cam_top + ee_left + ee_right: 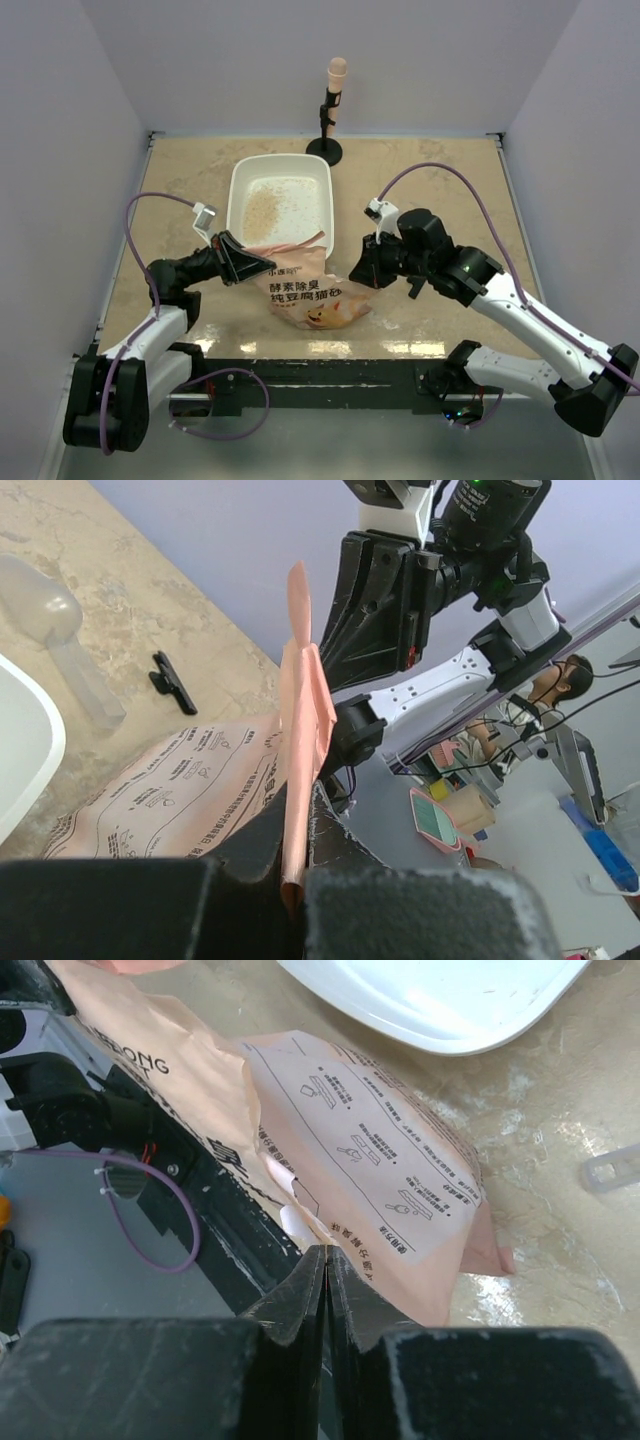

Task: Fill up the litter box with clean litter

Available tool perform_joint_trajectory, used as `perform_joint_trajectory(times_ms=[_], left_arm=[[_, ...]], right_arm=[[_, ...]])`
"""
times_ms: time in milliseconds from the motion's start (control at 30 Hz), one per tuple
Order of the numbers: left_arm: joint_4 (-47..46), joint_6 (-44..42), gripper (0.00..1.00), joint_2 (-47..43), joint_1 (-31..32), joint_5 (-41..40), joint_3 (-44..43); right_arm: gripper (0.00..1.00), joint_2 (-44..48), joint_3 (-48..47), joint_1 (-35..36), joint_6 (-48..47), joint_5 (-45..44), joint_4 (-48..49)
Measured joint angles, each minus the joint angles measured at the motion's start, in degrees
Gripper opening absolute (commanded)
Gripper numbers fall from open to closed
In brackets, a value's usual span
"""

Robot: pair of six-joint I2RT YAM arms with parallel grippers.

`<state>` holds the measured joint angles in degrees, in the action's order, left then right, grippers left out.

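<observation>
The white litter box [238,195] stands at the table's middle back, with a thin scatter of beige clean litter [265,207] in it. An orange-pink litter bag [305,292] is held up in front of it, its top toward the box. My left gripper [243,266] is shut on the bag's left edge; in the left wrist view the gripper [300,815] pinches a fold of the bag [180,780]. My right gripper [366,270] is shut on the bag's right edge; in the right wrist view the gripper [325,1257] has its tips closed on the bag [370,1160].
A black stand with a peach-topped microphone [335,100] stands behind the box. A translucent scoop [50,610] and a small black clip [172,680] lie on the table to the right of the bag. The box's rim [450,1020] shows in the right wrist view.
</observation>
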<state>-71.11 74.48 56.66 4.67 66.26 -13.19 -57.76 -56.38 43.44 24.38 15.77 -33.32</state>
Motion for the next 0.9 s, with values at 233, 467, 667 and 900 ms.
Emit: perform_joint_trajectory(times_ms=[233,467,667,900], left_arm=[[-0.02,0.02,0.0,-0.74,1.49,0.0,0.0],[-0.02,0.0,0.0,-0.81,1.53,0.0,0.0],[-0.02,0.0,0.0,-0.81,1.53,0.02,0.0],[-0.02,0.0,0.0,-0.83,1.53,0.02,0.0]], right_arm=[[0.05,0.09,-1.05,0.0,-0.04,-1.6,-0.76],[0.03,0.39,-1.2,0.0,-0.07,-1.64,-2.08],[0.02,2.1,-1.07,0.0,-0.07,-1.64,-2.67],[0.01,2.38,0.87,0.0,-0.02,-1.77,-2.73]])
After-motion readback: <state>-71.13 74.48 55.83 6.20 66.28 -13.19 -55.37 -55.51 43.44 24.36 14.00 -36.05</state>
